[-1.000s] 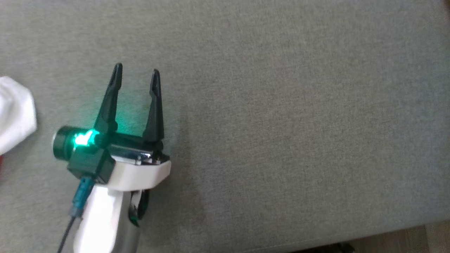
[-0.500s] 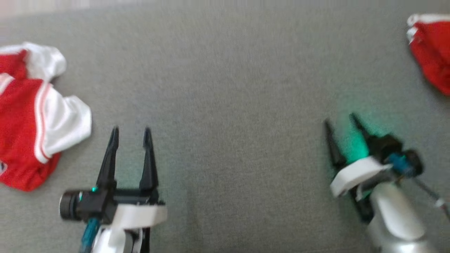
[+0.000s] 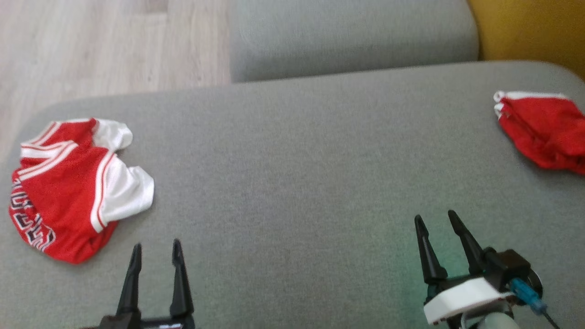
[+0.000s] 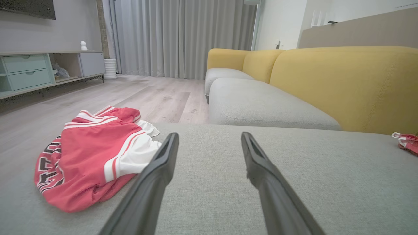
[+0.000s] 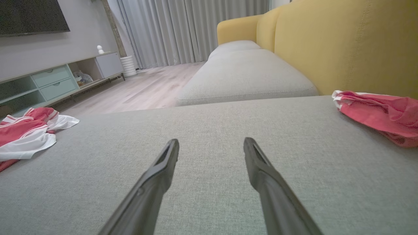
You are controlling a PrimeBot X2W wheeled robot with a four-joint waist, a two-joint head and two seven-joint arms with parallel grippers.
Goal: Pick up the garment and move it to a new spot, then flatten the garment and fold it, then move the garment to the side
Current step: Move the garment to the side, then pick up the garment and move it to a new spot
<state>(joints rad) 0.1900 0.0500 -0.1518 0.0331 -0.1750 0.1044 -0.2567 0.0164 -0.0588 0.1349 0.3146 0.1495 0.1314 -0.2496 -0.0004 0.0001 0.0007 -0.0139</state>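
Note:
A crumpled red and white garment [image 3: 68, 183] with black lettering lies on the left end of the grey seat [image 3: 297, 173]. It also shows in the left wrist view [image 4: 88, 153] and the right wrist view [image 5: 26, 133]. A second red garment [image 3: 544, 132] with white trim lies bunched at the far right, near the yellow backrest [image 5: 375, 114]. My left gripper [image 3: 156, 246] is open and empty, just right of and nearer than the left garment [image 4: 209, 135]. My right gripper [image 3: 435, 218] is open and empty over bare cushion [image 5: 211, 141].
A second grey seat cushion [image 3: 352, 36] lies beyond this one, with the yellow sofa back [image 3: 530, 27] at the right. Pale wood floor [image 3: 91, 45] lies past the left end. A low cabinet [image 4: 32, 71] stands against the far wall.
The head camera has tilted up, so the whole picture shifted down and both garments and the right gripper came into view. Both grippers stay open.

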